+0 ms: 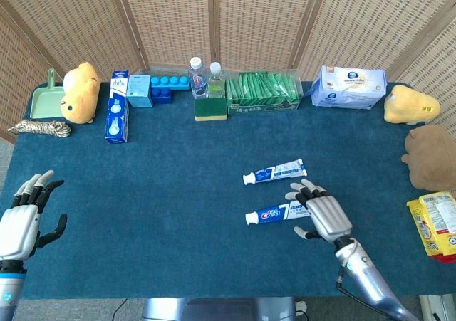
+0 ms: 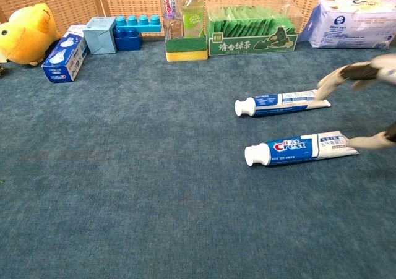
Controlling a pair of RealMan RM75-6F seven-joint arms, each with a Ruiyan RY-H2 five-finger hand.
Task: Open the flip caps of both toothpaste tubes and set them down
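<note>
Right hand (image 1: 322, 214) showing only blurred fingertips (image 2: 331, 81) in chest view, spread empty beside Crest tube (image 1: 278, 212) tail, second toothpaste tube (image 1: 274, 172) lying behind, caps closed, left hand (image 1: 25, 218) splayed empty, blue cloth table (image 1: 164, 200), wicker screen (image 1: 214, 22) backing.

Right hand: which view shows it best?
Head view. The whole right hand shows there, fingers spread, over the tail end of the near toothpaste tube. The chest view catches only blurred fingertips at the right edge.
</note>
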